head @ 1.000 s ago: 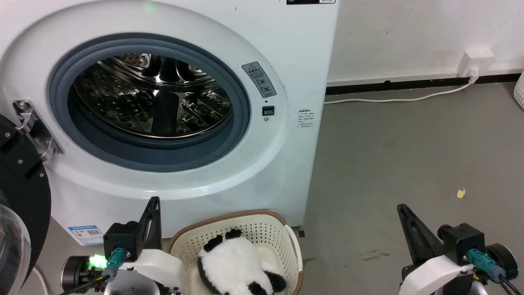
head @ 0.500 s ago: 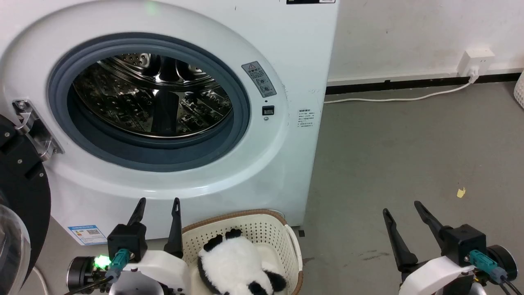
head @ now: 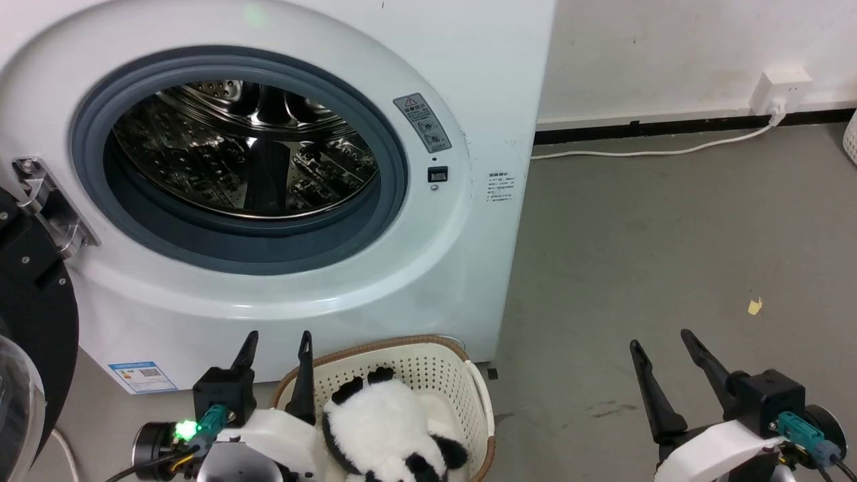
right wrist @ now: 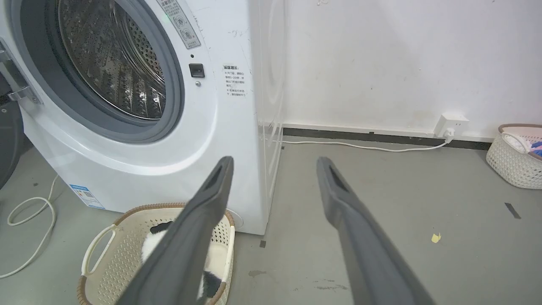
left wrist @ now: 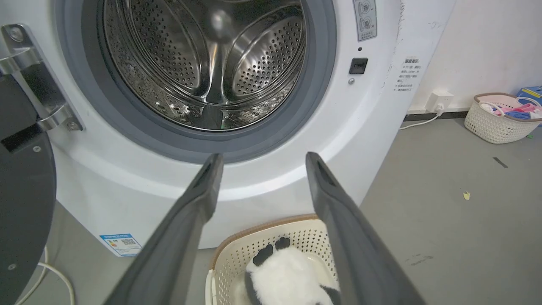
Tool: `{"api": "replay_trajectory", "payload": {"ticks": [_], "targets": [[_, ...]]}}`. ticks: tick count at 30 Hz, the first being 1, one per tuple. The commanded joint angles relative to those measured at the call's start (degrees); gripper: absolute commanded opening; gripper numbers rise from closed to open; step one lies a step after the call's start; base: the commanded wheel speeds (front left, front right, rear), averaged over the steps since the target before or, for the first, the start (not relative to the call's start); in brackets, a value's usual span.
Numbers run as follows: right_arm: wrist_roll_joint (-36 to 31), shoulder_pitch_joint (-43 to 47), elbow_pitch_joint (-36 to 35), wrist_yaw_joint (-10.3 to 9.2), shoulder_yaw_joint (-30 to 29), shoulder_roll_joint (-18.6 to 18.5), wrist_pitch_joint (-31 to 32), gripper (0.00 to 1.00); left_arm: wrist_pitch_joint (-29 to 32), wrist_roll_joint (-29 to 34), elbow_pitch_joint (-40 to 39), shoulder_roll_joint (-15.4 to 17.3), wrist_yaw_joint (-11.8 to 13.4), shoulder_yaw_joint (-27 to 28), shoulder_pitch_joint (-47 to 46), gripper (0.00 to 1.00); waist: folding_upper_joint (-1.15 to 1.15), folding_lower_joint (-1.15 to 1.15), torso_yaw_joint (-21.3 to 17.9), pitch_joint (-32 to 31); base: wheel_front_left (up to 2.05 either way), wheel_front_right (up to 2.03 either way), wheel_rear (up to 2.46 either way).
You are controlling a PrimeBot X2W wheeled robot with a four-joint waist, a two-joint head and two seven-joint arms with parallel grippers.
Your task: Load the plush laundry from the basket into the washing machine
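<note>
Grey floor, panda in basket, long axis toward washing machine, left gripper, right gripper spread

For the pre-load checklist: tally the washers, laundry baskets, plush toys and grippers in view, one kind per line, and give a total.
Washing machine: 1
Laundry baskets: 2 (near basket holding the toy, far basket by the wall)
Panda plush toy: 1
Grippers: 2 (left gripper, right gripper, both open)
Total: 6
</note>
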Motion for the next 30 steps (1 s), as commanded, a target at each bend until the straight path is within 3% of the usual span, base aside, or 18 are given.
{"api": "replay_trajectory", "payload": {"ticks": [1, 15, 30], "targets": [[0.73, 0.59, 0.28, -0.01, -0.21, 0.01, -0.44, 1.0, -0.12, -1.0, 1.01, 0.01, 0.4, -0.6, -1.33, 1.0, 0.0, 0.0, -0.04, 0.25, 0.0, 0.0, 0.0], [3.13, -0.4, 0.23, -0.02, -1.5, 0.02, -1.87, 1.0, 4.35, -8.79, 11.39, 0.02, 1.65, -5.68, -7.19, 1.0, 0.0, 0.0, -1.14, 5.32, 0.0, 0.0, 0.0], [6.21, -2.16, -1.03, -0.02, -3.09, 0.03, -3.51, 1.0, 3.43, -13.82, 22.2, 0.5, 3.87, -10.57, -16.15, 1.0, 0.0, 0.0, -2.65, 14.49, 0.0, 0.0, 0.0]]}}
